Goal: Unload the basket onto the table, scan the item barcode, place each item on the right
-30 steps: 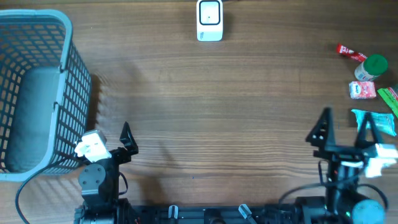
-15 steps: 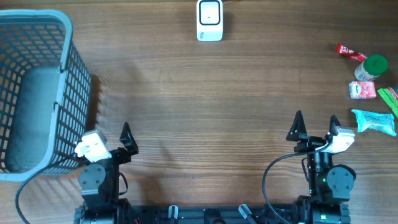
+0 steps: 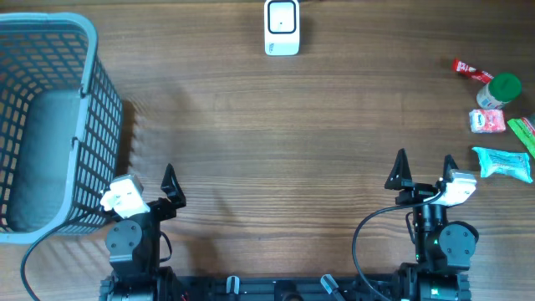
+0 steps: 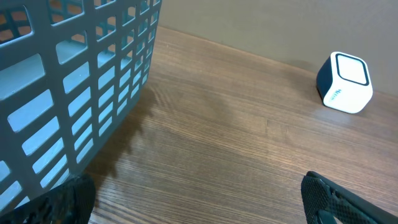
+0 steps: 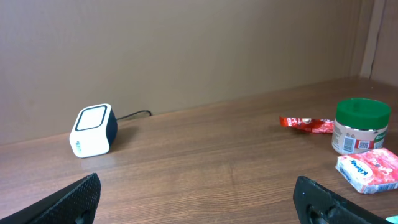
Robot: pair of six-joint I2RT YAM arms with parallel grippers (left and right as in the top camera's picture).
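The white barcode scanner (image 3: 282, 27) stands at the table's far edge, its cable running off behind it. It also shows as the scanner (image 4: 345, 82) in the left wrist view and the scanner (image 5: 93, 130) in the right wrist view. The items lie at the right: a red packet (image 3: 472, 70), a green-lidded jar (image 3: 499, 90), a pink pack (image 3: 486, 121), a green packet (image 3: 523, 132) and a teal packet (image 3: 504, 163). My right gripper (image 3: 425, 163) is open and empty, left of the teal packet. My left gripper (image 3: 149, 180) is open and empty beside the basket.
A grey-blue mesh basket (image 3: 50, 117) fills the left side, and its wall (image 4: 74, 81) stands close to my left fingers. In the right wrist view the jar (image 5: 360, 124), red packet (image 5: 306, 124) and pink pack (image 5: 370, 171) sit ahead to the right.
My right arm has swung left, away from the teal packet, and then stayed still. The left arm has not moved. Both grippers stayed open.
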